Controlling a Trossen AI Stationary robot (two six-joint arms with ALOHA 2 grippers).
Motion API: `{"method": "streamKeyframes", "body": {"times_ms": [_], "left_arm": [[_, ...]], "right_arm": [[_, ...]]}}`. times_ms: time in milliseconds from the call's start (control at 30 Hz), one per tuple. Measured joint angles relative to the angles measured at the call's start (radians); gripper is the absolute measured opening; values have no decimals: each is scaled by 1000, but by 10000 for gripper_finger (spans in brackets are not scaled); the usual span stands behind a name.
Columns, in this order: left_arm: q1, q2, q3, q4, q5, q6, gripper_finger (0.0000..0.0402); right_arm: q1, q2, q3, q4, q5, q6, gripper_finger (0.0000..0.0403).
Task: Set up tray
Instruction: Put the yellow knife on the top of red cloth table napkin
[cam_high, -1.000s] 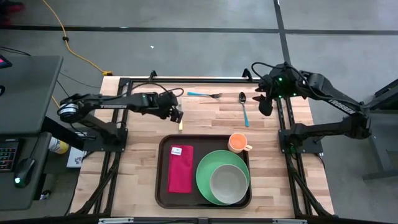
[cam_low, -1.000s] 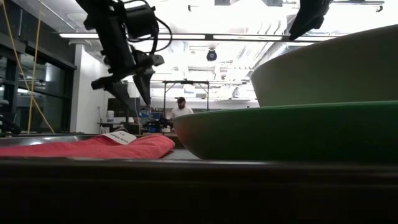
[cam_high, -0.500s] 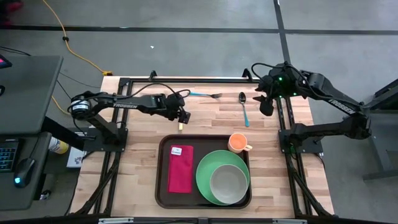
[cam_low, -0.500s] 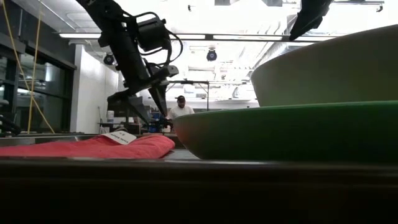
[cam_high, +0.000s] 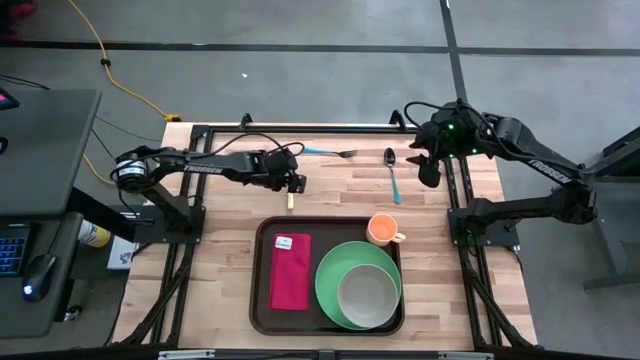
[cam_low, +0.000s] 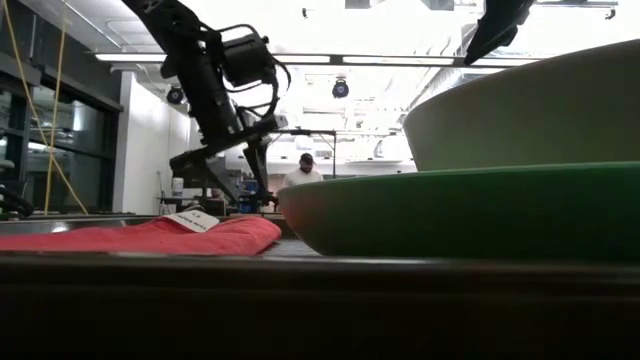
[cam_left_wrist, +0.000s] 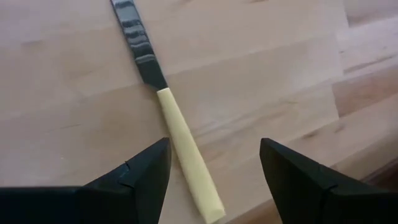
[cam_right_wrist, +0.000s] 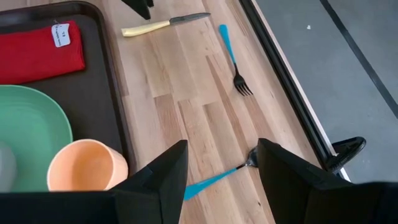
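While over a knife (cam_left_wrist: 186, 155), left end effector (cam_high: 294, 184) wide, tray (cam_high: 262, 300) near.

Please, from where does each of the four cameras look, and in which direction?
High: above, straight down on table, tray; both arms show.
Low: at tray height, level across napkin and plate; left arm shows.
Left wrist: down at knife between open jaws of left gripper.
Right wrist: past right gripper, over fork, spoon, cup.
Both wrist views share the knife.
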Motion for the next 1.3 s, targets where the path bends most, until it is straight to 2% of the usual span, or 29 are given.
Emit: {"method": "streamKeyframes", "body": {"times_ms": [167,333,500,667,1000,1300], "left_arm": [[-1,54,14,-8,29,0,275],[-1,138,87,-23,23,36,275],[0,226,203,-194,-1,106,275],[0,279,275,-265,-21,133,275],[-1,283,277,-280,-69,42,275],[0,283,247,-295,-63,-85,275]], "right_arm": [[0,0,0,0,-12,0,169],[0,0,0,0,-21,9,169],[0,0,0,-12,-40,20,169],[3,0,0,-27,-47,38,169],[3,-1,0,-54,-47,46,169],[3,-1,0,-59,-68,43,169]]}}
